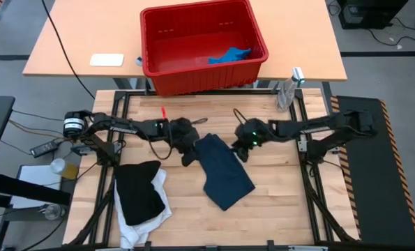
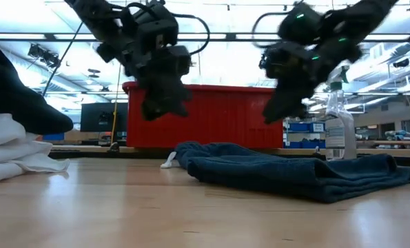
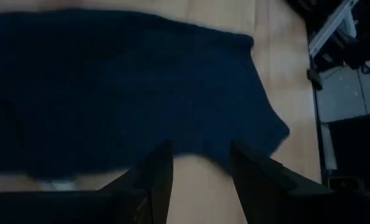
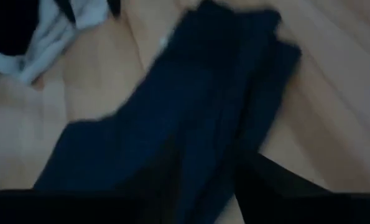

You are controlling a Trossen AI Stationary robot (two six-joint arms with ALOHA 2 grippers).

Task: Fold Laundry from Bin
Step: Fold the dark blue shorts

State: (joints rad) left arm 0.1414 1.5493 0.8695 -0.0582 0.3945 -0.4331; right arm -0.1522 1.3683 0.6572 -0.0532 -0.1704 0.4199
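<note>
The dark navy garment (image 1: 222, 171) lies folded flat on the wooden table's middle; it also shows in the low view (image 2: 294, 173), with its white tag (image 2: 169, 162) at its left end. My left gripper (image 1: 187, 150) hovers open above the garment's far left corner, clear of the cloth in the low view (image 2: 160, 105). My right gripper (image 1: 240, 150) hovers open above its far right corner (image 2: 277, 107). The black garment (image 1: 139, 189) lies on the white one (image 1: 151, 222) at the near left. The small blue garment (image 1: 229, 55) lies inside the red bin (image 1: 155, 66).
The red bin stands on a second table beyond the far edge. A clear spray bottle (image 1: 285, 94) stands at the far right corner. A small red item (image 1: 163, 111) sticks up from my left arm. Bare wood shows at the near right.
</note>
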